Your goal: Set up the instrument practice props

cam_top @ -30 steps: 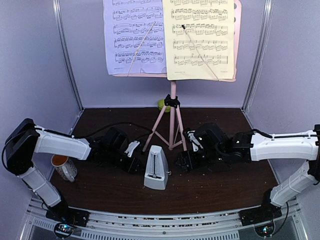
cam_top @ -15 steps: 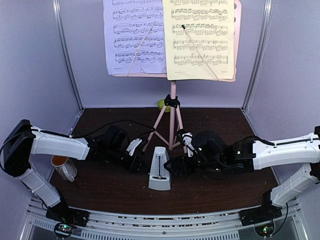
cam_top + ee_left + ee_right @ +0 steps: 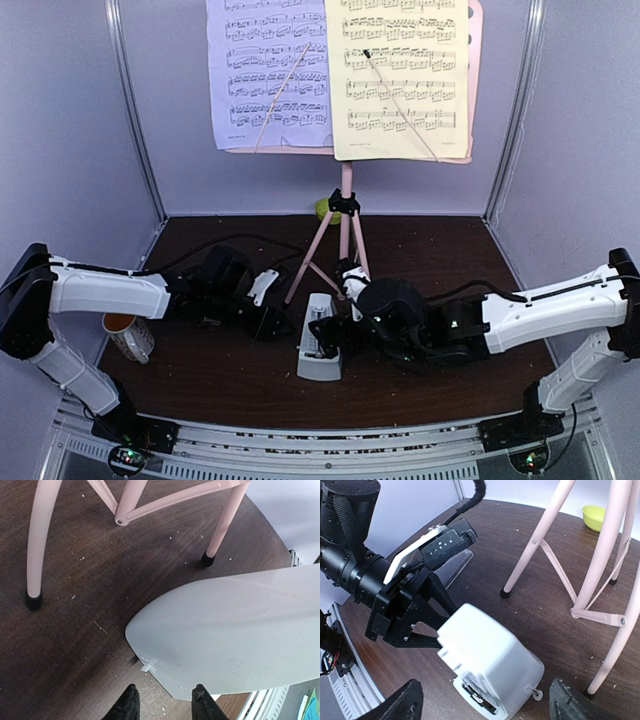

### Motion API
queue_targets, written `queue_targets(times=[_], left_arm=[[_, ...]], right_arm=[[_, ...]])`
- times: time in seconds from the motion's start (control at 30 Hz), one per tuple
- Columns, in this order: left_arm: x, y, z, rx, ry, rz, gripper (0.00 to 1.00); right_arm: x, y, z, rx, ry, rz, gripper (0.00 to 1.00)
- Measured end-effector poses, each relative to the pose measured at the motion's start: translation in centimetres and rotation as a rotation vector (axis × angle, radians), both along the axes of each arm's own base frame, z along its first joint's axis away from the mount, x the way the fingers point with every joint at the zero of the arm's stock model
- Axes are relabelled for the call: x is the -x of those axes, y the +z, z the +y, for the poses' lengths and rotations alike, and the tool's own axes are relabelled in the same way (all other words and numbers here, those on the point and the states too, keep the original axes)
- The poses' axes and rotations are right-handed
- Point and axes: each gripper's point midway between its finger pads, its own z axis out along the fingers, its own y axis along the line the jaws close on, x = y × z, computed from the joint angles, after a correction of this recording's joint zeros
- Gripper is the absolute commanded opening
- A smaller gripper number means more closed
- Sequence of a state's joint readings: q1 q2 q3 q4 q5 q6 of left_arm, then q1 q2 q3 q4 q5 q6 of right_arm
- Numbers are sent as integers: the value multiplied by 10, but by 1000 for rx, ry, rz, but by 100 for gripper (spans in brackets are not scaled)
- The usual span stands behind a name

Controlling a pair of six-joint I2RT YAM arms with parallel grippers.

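Item: small pale-grey pyramid metronome [image 3: 320, 352], plastic, on the dark wood-grain table [image 3: 230, 385], at centre front, just before the tripod feet. It sits upright.

Right gripper [image 3: 487, 700]: jaws spread wide, one finger on either side of the metronome with a gap showing at each; nothing clasped.

Left gripper [image 3: 163, 704]: jaws partly apart, tips at the metronome's left flank, nothing between them.

Pink tripod music stand [image 3: 345, 235]: upright behind the metronome. Its desk carries a lavender sheet-music page [image 3: 268, 75] on the left and a pale-yellow sheet-music page [image 3: 400, 80] on the right.

White mug with orange inside [image 3: 125, 335]: far left, front.

Small lime-green bowl [image 3: 595, 517]: behind the stand.
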State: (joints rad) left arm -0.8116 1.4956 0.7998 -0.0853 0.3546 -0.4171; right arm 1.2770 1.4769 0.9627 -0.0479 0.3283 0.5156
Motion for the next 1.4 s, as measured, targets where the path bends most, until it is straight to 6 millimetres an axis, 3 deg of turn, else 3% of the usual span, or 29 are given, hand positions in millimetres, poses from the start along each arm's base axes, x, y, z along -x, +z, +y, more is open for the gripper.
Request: queue_targets(times=[0.23, 0.43, 0.7, 1.0, 1.2, 1.4], left_arm=[[-1, 10, 3, 5, 13, -23, 38], [-2, 12, 6, -3, 26, -31, 38], [-1, 10, 9, -18, 32, -26, 38], [-1, 10, 10, -18, 32, -27, 38], [-2, 10, 10, -21, 35, -29, 40], [-3, 10, 11, -26, 42, -34, 43]], right_arm=[[-10, -1, -3, 19, -49, -46, 74], [-13, -2, -5, 27, -67, -55, 54], [-13, -1, -5, 18, -78, -58, 49], [-11, -5, -13, 18, -80, -53, 54], [-10, -5, -14, 9, -83, -45, 71], [-10, -7, -15, 16, -87, -38, 71]])
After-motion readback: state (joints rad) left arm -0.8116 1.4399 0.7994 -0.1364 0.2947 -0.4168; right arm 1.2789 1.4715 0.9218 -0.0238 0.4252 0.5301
